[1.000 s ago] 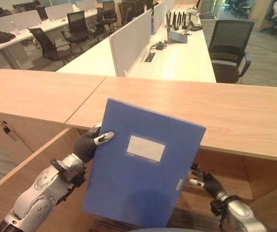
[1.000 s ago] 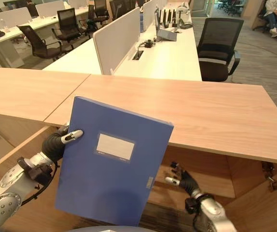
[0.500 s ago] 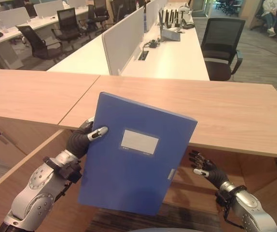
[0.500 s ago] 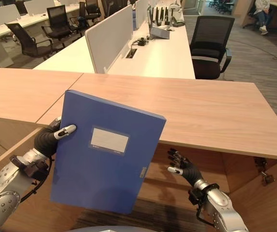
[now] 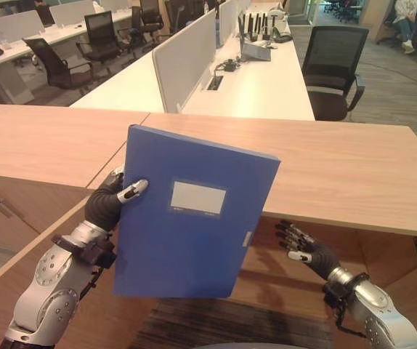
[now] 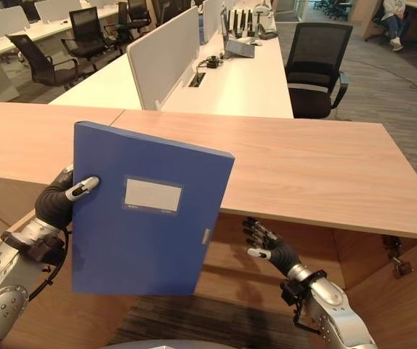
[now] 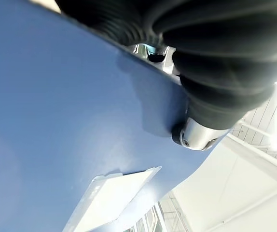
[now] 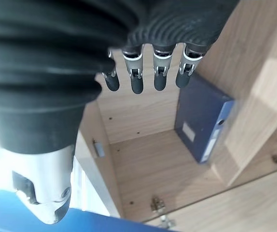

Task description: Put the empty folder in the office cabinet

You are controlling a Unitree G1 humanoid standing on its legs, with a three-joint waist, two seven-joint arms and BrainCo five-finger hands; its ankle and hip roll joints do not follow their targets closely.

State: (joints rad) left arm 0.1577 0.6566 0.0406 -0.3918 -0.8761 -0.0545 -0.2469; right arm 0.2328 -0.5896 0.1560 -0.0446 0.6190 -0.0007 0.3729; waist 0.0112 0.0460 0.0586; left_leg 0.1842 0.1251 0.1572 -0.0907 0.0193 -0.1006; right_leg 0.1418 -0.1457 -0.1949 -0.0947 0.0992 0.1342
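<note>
Carry step: left hand (image 5: 112, 203) gripping folder (image 5: 188, 214) upright before cabinet (image 5: 383, 171); right hand (image 6: 268, 246) open beside it. Next: raise right hand and grip folder's right edge.

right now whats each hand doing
Left hand: shut on the blue folder, thumb over its front cover.
Right hand: open, holding nothing, below the cabinet top.

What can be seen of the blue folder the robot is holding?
The folder is a flat, rigid-looking blue box file with a pale rectangular label on its front and a small pale clasp at its right edge. It is held nearly upright, slightly tilted, in the air before the cabinet. The left robot hand grips its left edge, thumb on the front. The right robot hand is apart from it.
</note>
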